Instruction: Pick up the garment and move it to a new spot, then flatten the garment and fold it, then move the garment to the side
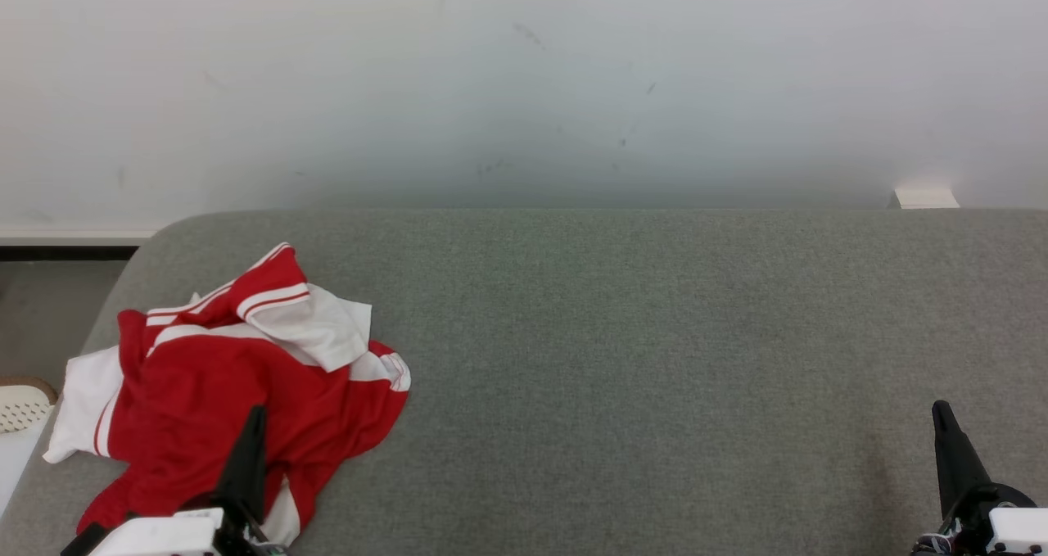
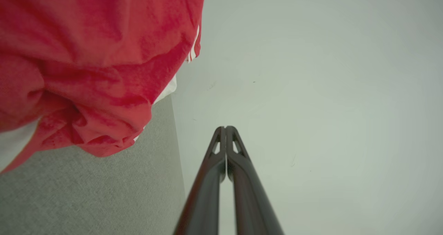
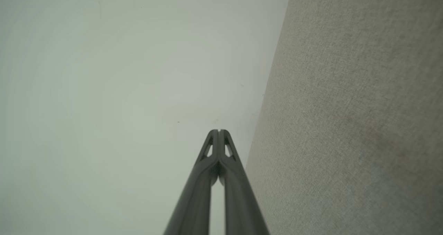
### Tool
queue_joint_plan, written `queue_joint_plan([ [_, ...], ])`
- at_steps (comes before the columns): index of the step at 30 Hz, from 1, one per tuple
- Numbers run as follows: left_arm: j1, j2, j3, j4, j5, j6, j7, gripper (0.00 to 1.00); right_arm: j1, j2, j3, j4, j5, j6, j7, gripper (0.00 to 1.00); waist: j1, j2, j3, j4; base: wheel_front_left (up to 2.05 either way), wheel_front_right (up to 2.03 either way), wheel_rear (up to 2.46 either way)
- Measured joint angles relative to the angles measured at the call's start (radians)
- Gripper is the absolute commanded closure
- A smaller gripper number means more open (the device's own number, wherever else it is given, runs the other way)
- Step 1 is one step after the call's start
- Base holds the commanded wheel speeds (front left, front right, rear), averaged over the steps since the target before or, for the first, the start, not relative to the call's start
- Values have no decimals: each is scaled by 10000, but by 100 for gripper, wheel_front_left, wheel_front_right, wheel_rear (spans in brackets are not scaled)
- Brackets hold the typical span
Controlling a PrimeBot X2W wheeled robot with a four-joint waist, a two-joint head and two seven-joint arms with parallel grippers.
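Grey upholstered surface set against a pale, scuffed wall.

The woven grey surface (image 1: 655,359) spread across the near half of the scene, its far left corner rounded and its far edge meeting a plain off-white wall (image 1: 524,89) with a few faint dark scuffs. Light was soft and even, with a dim shadow along the wall's foot. At far left a white skirting board (image 1: 74,232) ran above a dark strip and grey floor (image 1: 41,310). A small white block (image 1: 925,198) sat at the far right, and a white perforated object (image 1: 23,404) lay at near left.
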Motion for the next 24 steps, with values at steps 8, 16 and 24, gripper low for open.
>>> queue_joint_plan([
  [8, 0, 0, 0, 0, 0, 0, 0, 100, 0, 0, 0, 0, 0, 0, 0, 100, 0, 0, 0, 0, 0, 0, 0],
  [16, 0, 0, 0, 0, 0, 0, 0, 100, 0, 0, 0, 0, 0, 0, 0, 100, 0, 0, 0, 0, 0, 0, 0],
  [24, 0, 0, 0, 0, 0, -2, 0, 100, 0, 0, 0, 0, 0, 0, 0, 100, 0, 0, 0, 0, 0, 0, 0],
])
